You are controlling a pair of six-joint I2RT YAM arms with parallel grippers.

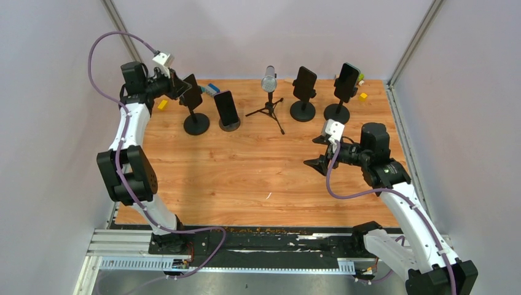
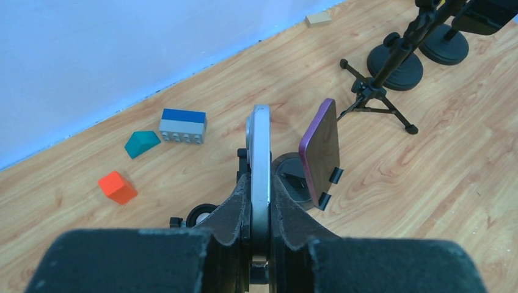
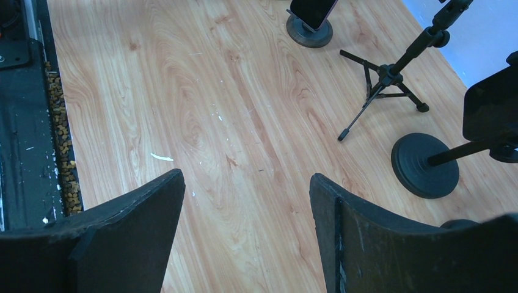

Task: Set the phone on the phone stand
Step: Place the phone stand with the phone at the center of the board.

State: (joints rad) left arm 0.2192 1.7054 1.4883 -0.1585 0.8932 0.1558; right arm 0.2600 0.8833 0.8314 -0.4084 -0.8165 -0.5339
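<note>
Where the two arms rise from the near edge of the wooden surface [image 1: 246, 184], the right pincer [image 1: 316, 152] comes first. It hovers over bare wood on the right side. Its jaws are spread wide, holding and touching nothing.

Farther back on the left, the left pincer [image 1: 180, 88] is clamped tight on the phone [image 1: 192, 92], one finger flat against each face. From the left wrist camera the phone [image 2: 261, 140] appears edge-on, a thin silver rim running straight out from between the fingers. From above, it stands on end with its long axis roughly upright and its dark screen facing right and slightly toward the arms. It sits at the top of the phone stand [image 1: 196, 125], directly above the black round base. Whether it is seated in the cradle cannot be told.

Just to the right, a second phone [image 1: 227, 109] leans on a low round holder. Beyond that stands a microphone on a tripod [image 1: 269, 83], then two more phones on stands [image 1: 305, 85]. Near the back wall lie an orange block [image 2: 116, 187], a teal block [image 2: 142, 143] and a blue-and-grey brick [image 2: 183, 124].
</note>
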